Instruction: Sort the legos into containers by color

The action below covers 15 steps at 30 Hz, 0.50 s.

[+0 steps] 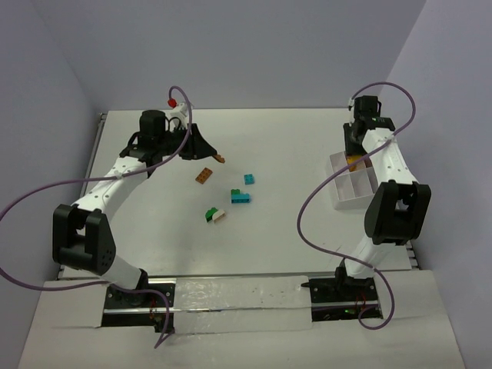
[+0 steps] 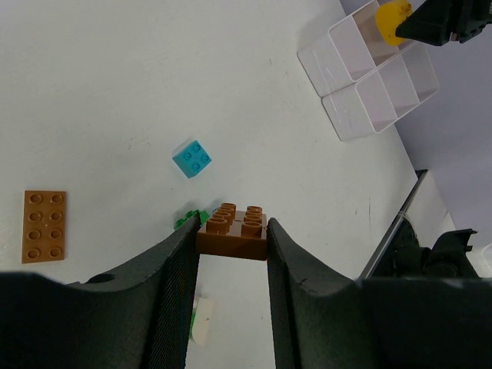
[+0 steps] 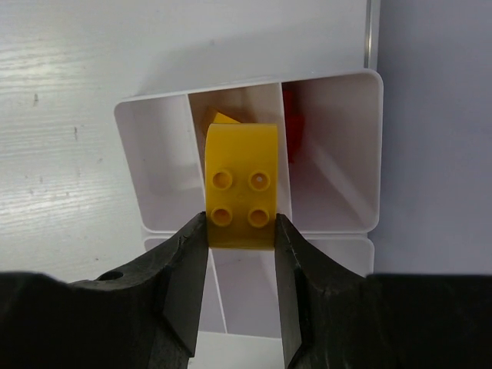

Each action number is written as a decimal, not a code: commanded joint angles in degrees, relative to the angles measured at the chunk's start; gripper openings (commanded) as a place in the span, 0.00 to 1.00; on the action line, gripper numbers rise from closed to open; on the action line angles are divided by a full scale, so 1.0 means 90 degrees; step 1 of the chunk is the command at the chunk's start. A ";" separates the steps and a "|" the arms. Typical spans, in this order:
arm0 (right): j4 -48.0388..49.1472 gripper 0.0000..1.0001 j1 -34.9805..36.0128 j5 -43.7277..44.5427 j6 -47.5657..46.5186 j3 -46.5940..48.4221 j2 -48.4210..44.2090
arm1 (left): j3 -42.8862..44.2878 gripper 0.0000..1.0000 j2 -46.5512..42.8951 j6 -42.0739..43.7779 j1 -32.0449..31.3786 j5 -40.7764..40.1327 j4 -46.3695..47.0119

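My left gripper [image 2: 233, 240] is shut on a brown lego [image 2: 234, 227] and holds it above the table; in the top view the gripper [image 1: 218, 158] is left of centre. My right gripper [image 3: 240, 223] is shut on a yellow lego [image 3: 242, 181], hanging over the white tray [image 3: 373, 154] at a divider wall. One tray compartment has another yellow piece [image 3: 223, 118], and the one beside it a red piece [image 3: 292, 131]. Loose on the table lie an orange plate [image 1: 204, 175], two teal bricks [image 1: 249, 179] [image 1: 241, 197], and a green brick [image 1: 210, 214] beside a white one [image 1: 221, 217].
The tray [image 1: 346, 198] stands at the table's right side under the right arm [image 1: 384, 165]. A small red object [image 1: 172, 101] sits at the back edge by the left arm's cable. Grey walls close in the table on three sides.
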 commanded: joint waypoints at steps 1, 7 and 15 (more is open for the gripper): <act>0.0176 0.07 -0.0121 0.0262 -0.0140 -0.0038 0.0129 | 0.0312 0.00 0.0028 0.0043 -0.0011 -0.0060 -0.0011; 0.0187 0.28 -0.0161 0.0224 -0.0211 -0.0037 0.0213 | 0.0341 0.00 0.0057 0.0036 -0.0020 -0.0063 -0.0030; 0.0007 0.78 -0.0155 -0.0104 -0.0221 0.0088 0.0084 | 0.0334 0.00 0.0091 0.0013 -0.0030 -0.0038 -0.0025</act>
